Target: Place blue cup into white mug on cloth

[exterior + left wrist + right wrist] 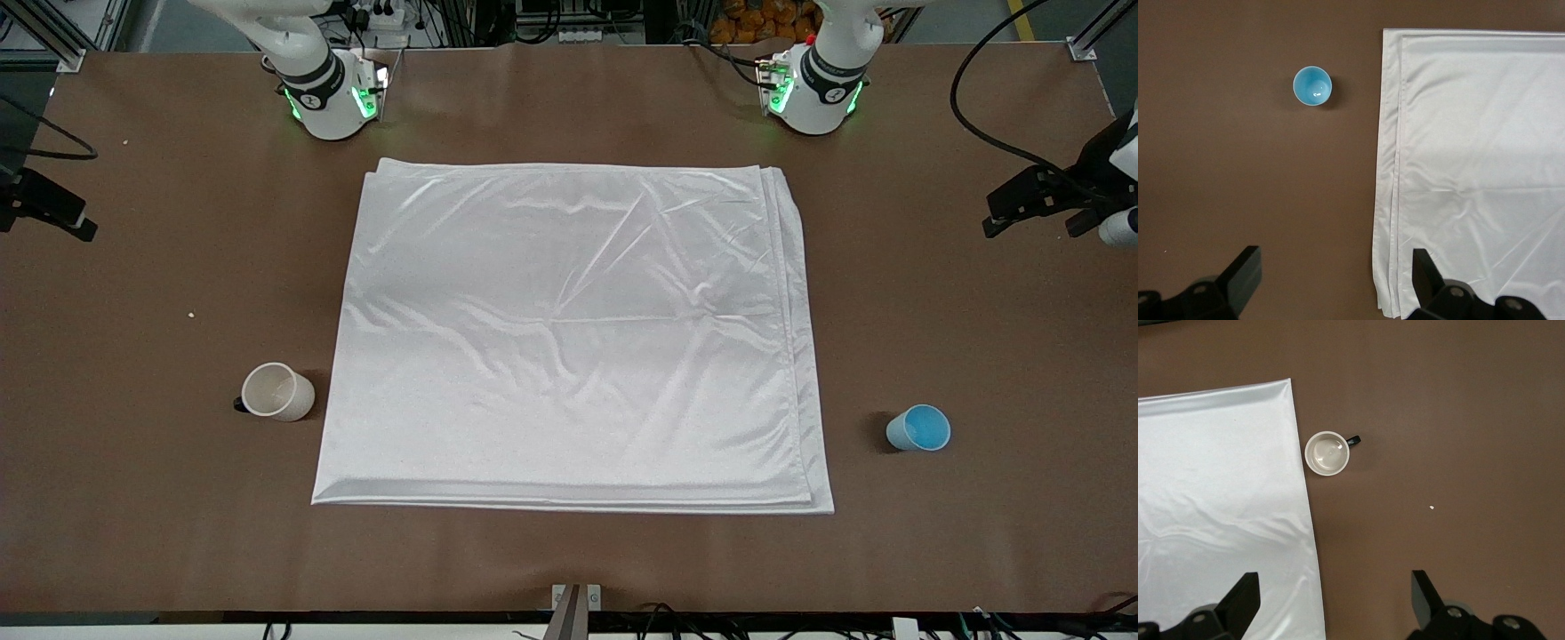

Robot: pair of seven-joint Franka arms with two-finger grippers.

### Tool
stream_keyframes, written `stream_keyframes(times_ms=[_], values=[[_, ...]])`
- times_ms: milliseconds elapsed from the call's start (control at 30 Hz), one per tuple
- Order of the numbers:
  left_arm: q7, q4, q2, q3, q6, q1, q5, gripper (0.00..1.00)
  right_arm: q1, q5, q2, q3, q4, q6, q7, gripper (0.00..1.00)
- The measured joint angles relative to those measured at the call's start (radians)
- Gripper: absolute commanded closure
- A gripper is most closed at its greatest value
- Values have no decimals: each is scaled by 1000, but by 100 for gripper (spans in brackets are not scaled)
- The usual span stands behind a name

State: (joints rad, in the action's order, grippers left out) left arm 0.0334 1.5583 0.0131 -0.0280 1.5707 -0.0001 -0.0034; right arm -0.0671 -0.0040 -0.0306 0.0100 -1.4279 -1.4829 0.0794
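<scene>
We note the cloth (pixel 573 333) spread flat at mid-table, wrinkled, its layered edges showing along the side toward the left arm's end; we take it as our landmark. The white mug (pixel 278 391) stands upright on the bare table just beside the cloth's edge toward the right arm's end, apart from it, its black handle mostly hidden behind the body in the front view. The blue cup (pixel 919 428) stands upright off the cloth toward the left arm's end, well apart from its edge. In the front view we see the arm bases; both hands are partly cut off. The left gripper (pixel 1335 283) hangs high over the table beside the cloth's layered edge, jaws wide, holding nothing. The right gripper (pixel 1335 603) hangs high over the cloth's edge near the mug, jaws likewise wide and unladen. Only the fingertips show in each wrist view.
</scene>
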Motion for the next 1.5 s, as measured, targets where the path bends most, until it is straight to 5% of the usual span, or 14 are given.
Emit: stream_keyframes(times_ms=[667,1133,1500], values=[[0,2,-46,6,41,8,2,0,-1,0,-2,1,-9,-31,0,0],[-90,9,-238,10,195,89,3,0,6,0,-4,17,-124,-119,-42,0],[-163,0,-414,13,320,112,5,0,-8,-1,-5,9,-255,-269,-328,0]])
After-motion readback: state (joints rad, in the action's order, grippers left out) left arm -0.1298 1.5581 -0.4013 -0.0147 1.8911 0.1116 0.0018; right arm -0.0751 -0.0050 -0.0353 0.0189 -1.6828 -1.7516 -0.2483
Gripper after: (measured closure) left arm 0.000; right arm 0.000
